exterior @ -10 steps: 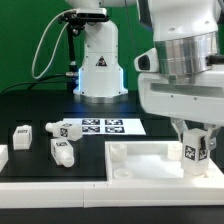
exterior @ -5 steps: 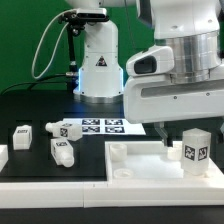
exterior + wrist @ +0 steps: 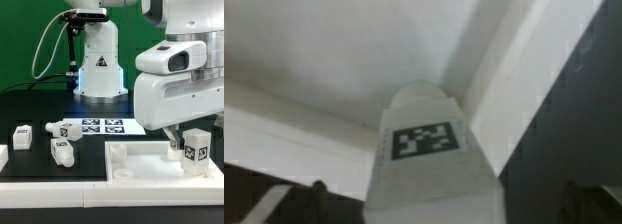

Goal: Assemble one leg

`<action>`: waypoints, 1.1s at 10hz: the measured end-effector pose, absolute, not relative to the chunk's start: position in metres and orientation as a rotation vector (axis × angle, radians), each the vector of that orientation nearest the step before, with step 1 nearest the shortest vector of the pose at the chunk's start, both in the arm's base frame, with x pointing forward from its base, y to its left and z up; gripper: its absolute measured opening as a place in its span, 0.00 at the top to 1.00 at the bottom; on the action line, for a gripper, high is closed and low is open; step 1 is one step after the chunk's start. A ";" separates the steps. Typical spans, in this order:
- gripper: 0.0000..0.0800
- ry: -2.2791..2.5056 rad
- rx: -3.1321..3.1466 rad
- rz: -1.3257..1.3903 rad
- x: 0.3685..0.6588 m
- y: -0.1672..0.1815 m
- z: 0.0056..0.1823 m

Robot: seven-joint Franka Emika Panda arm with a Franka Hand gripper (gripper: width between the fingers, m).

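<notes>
A leg (image 3: 196, 148), a white peg-block with a black-and-white tag, stands upright on the right end of the white square panel (image 3: 140, 161). My gripper (image 3: 190, 128) hangs just above it, open, its fingers apart from the leg. In the wrist view the leg (image 3: 430, 150) runs up between the two dark fingertips (image 3: 281, 205), with a gap on each side, and the gripper (image 3: 434, 208) holds nothing. The panel's raised rim (image 3: 491, 70) shows behind the leg.
Three more legs lie on the black table at the exterior view's left (image 3: 22, 132), (image 3: 65, 128), (image 3: 62, 151), and another white part sits at the left edge (image 3: 3, 157). The marker board (image 3: 108, 126) lies behind the panel. The robot base (image 3: 98, 65) stands at the back.
The hand has opened and let go of the leg. The leg stays upright on the panel, and the other parts have not moved.
</notes>
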State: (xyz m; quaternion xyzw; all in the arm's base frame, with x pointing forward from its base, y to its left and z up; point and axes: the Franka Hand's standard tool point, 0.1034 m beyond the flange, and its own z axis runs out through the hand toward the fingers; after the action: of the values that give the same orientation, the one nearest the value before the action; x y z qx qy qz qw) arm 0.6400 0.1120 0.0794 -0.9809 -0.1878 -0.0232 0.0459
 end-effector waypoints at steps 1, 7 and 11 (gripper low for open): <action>0.35 -0.517 -3.002 -0.068 0.640 0.112 0.079; 0.64 0.530 -2.983 -0.085 0.640 0.109 0.078; 0.64 1.380 -2.648 0.021 0.640 0.107 0.078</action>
State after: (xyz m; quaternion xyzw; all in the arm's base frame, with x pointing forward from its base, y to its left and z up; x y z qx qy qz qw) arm 0.6403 0.1072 0.0777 -0.8842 0.4606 0.0071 0.0776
